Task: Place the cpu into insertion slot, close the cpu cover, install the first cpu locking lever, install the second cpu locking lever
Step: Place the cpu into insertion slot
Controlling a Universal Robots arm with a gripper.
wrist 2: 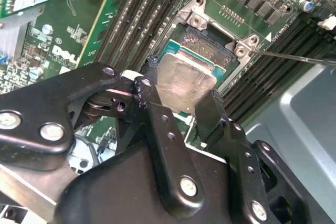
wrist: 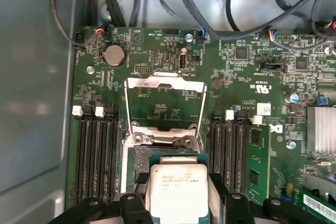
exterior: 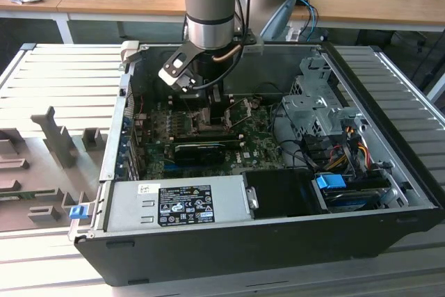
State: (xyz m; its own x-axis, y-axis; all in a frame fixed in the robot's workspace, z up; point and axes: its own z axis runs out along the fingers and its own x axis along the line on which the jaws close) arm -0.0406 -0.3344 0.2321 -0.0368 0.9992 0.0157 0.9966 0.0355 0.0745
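Observation:
My gripper [wrist 2: 181,85] is shut on the cpu [wrist 2: 186,77], a small square chip with a pale silver top, its black fingers [wrist 2: 157,114] pressing two opposite edges. The chip hangs slightly tilted just over the insertion slot [wrist 2: 207,43], whose dark pin grid shows past the chip's far edge. In the first wrist view the cpu [wrist: 178,190] covers most of the insertion slot [wrist: 137,158], and the cpu cover [wrist: 165,82] stands swung open beyond it. From the exterior view the gripper [exterior: 208,113] reaches down into the open computer case over the green motherboard [exterior: 156,119].
Long black memory slots [wrist: 97,156] flank the socket on both sides. A green memory module [exterior: 198,151], the power supply [exterior: 177,203], a drive cage [exterior: 316,109] and loose cables [exterior: 351,144] crowd the case. Grey fixtures [exterior: 55,137] sit outside on the exterior view's left.

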